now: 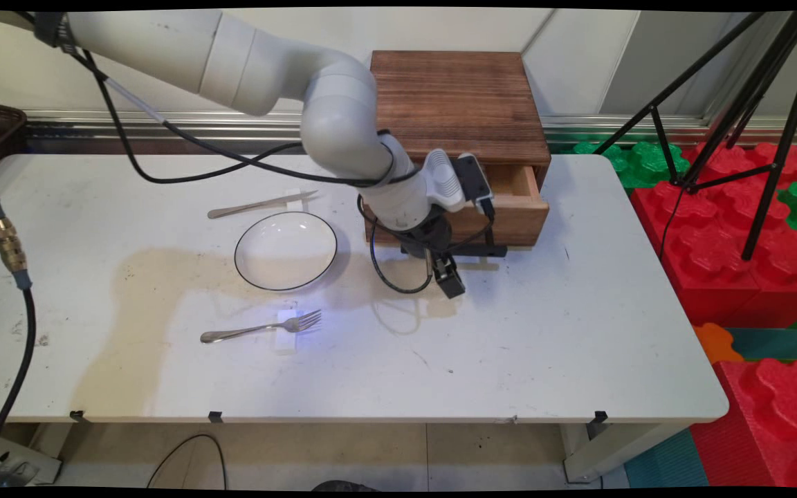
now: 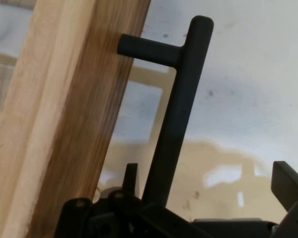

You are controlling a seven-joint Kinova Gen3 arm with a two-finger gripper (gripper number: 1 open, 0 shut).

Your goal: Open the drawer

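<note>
**Gripper at drawer handle, bar runs up between the fingers**

Main view: gripper (image 1: 448, 275) sits right of frame centre, just below the front of the wooden box (image 1: 459, 104), whose drawer (image 1: 509, 207) is pulled partly out toward the lower edge of the frame. The black handle (image 1: 488, 250) is a bar running left-right across the drawer front; the gripper is at its left end, touching or just short of it, hard to say from here.

Hand view: handle bar (image 2: 176, 124) is a long dark rod running from bottom centre up to upper centre, tilted a little right. One stub post joins it to the drawer front (image 2: 79, 119), which fills the left side of the frame. The bar's lower end drops into the gripper's linkage at bottom centre. One finger (image 2: 288, 181) shows at lower right, well apart from the bar; the other, a thin tip at lower centre-left, is just beside it on the wood side. So the jaws stand wide apart with the bar between them, closer to the left one. Nothing clamped as far as I can see.

Other stuff, left half of main view: white plate (image 1: 286, 250) at centre, knife (image 1: 260, 205) above it, fork (image 1: 263, 327) below it, all on the table (image 1: 544, 346) and well apart from the gripper.
</note>
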